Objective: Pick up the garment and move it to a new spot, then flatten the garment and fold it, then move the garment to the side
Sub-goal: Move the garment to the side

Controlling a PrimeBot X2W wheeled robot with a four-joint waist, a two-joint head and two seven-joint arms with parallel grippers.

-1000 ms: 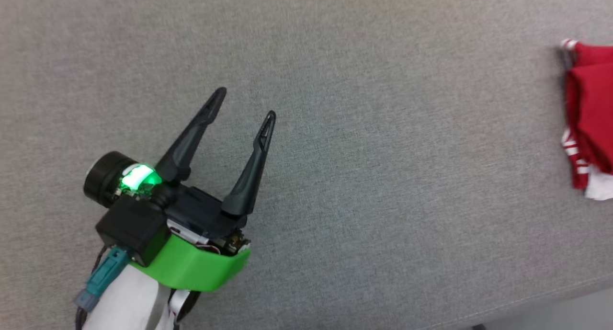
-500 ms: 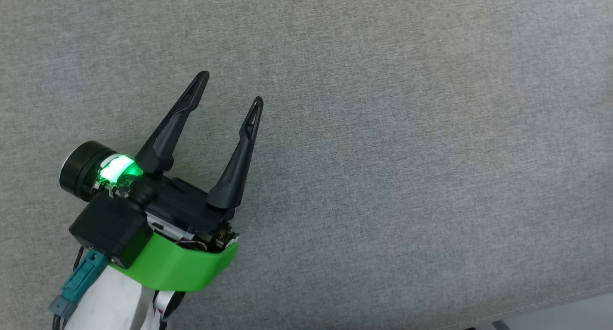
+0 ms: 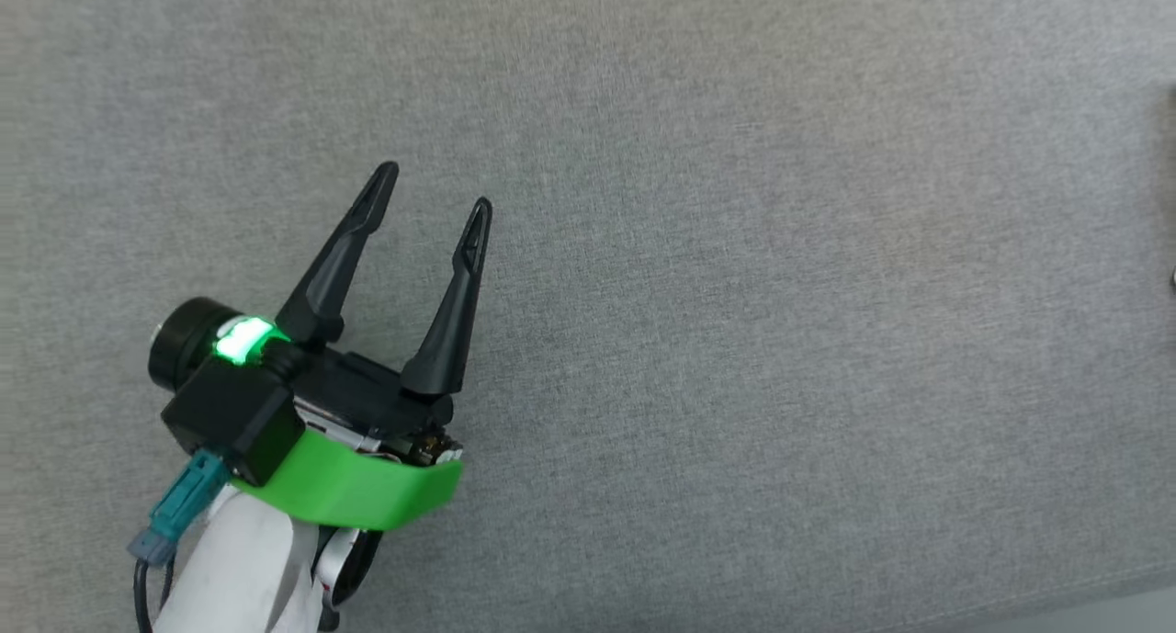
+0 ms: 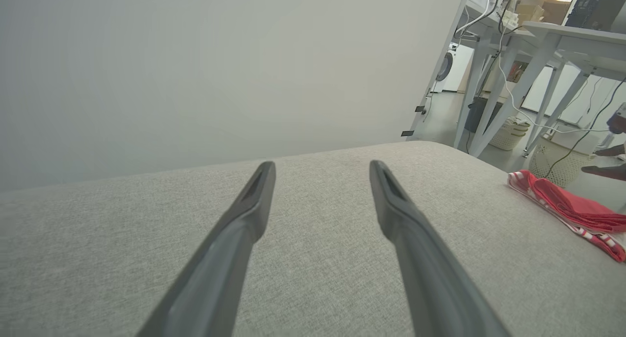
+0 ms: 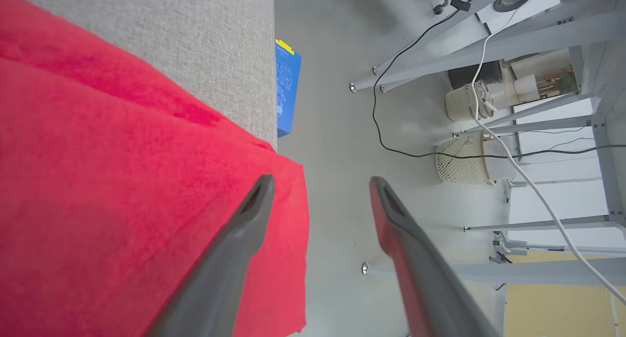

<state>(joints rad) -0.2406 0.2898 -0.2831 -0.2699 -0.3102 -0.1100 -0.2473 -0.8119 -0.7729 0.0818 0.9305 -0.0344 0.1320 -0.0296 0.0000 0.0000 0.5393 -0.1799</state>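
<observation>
Grey cushion (image 3: pixel 781 293); left pincer (image 3: pixel 434 187) spread wide, empty; right pincer (image 5: pixel 321 180) spread over garment (image 5: pixel 122 180).

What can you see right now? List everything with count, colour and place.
cushioned surface: one, grey, under the garment and left claw
garment: one, red with striped trim, folded at the surface's edge, one corner overhanging
box: one, blue, against the surface's side
baskets: two, cream, on the floor by the table legs
tables: at least two, white, beyond the surface
cable: one, black, across the floor
left claw: one, dark, open above bare surface
right claw: one, dark, open over the garment's edge
</observation>
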